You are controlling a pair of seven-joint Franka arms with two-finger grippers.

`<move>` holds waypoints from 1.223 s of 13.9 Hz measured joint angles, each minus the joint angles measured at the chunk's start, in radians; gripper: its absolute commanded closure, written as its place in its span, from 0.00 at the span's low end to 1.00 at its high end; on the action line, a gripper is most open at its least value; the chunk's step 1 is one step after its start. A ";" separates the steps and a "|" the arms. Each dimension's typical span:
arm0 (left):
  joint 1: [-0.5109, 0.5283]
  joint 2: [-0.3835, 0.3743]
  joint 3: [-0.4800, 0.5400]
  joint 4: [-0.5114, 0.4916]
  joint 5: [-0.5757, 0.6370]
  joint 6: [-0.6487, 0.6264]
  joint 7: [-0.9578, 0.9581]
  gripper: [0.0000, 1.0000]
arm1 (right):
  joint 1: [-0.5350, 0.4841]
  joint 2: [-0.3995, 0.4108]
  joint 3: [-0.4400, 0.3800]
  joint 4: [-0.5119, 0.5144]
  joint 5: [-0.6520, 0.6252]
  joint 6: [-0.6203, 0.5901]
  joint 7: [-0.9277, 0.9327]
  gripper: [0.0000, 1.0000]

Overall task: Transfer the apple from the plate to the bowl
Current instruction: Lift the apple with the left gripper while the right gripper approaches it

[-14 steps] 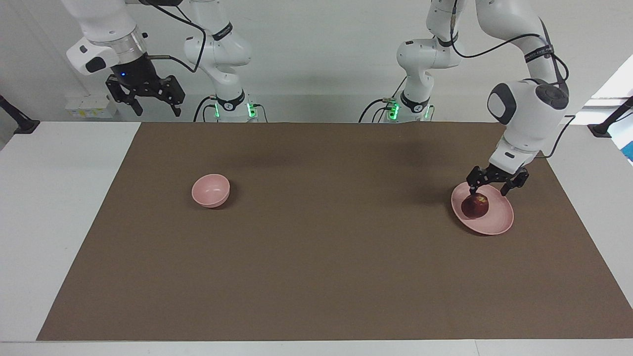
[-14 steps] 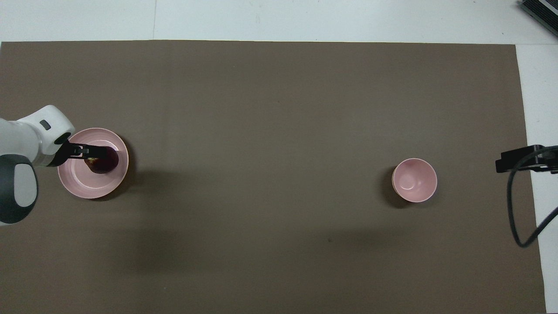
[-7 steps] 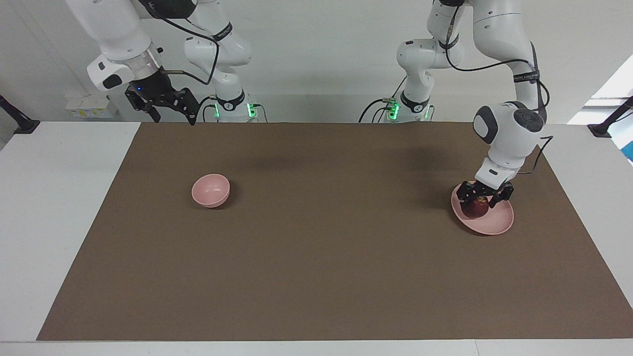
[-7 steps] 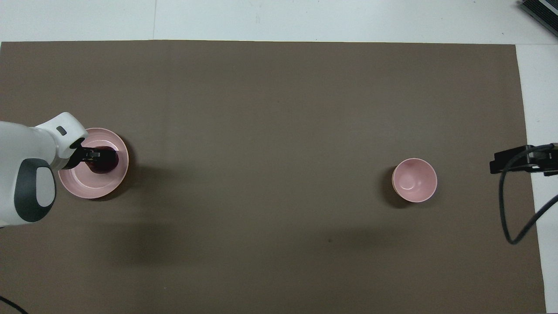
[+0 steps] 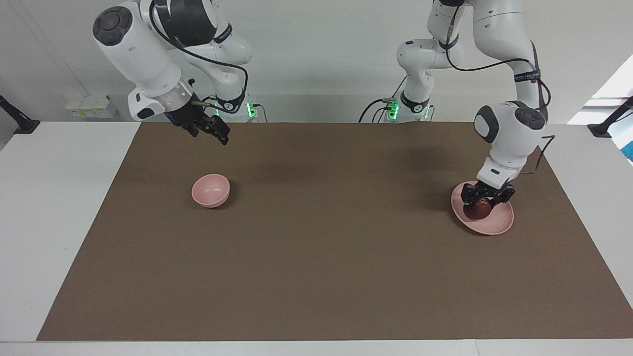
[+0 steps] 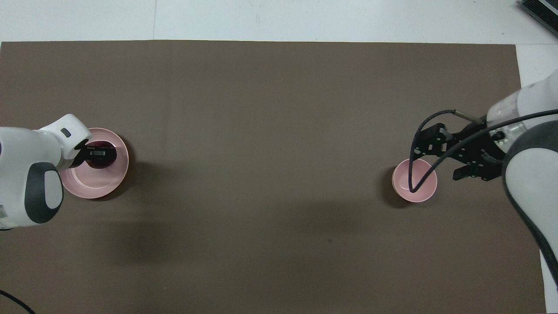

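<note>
Over the last second my left gripper [image 5: 486, 199] has dropped from just above the plate's rim down onto the apple [image 5: 478, 210], and my right gripper [image 5: 210, 131] has swung in from the right arm's end of the table to hang in the air over the brown mat [image 5: 316, 277], near the bowl [image 5: 211, 190]. My left fingers now straddle the apple, one on each side, and look closed against its upper half, though I cannot see the contact points plainly. The apple sits on the plate [image 5: 497, 222], on the part of it farther from me, and has not been lifted. The plate lies toward the left arm's end of the table. In the overhead view my left gripper [image 6: 99, 153] covers most of the apple [image 6: 96, 162], with only a dark sliver showing against the plate [image 6: 93, 185]. The bowl [image 6: 414, 180] stands upright, well apart from the plate, toward the right arm's end, holding nothing. My right gripper [image 6: 451, 159] hangs beside it with its fingers spread, gripping nothing, its cable looping over the bowl's mouth in that view.
</note>
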 measured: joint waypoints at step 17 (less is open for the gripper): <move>-0.298 -0.162 -0.204 0.039 -0.568 -0.219 -0.248 1.00 | 0.203 0.146 0.001 -0.179 0.559 0.468 0.503 0.00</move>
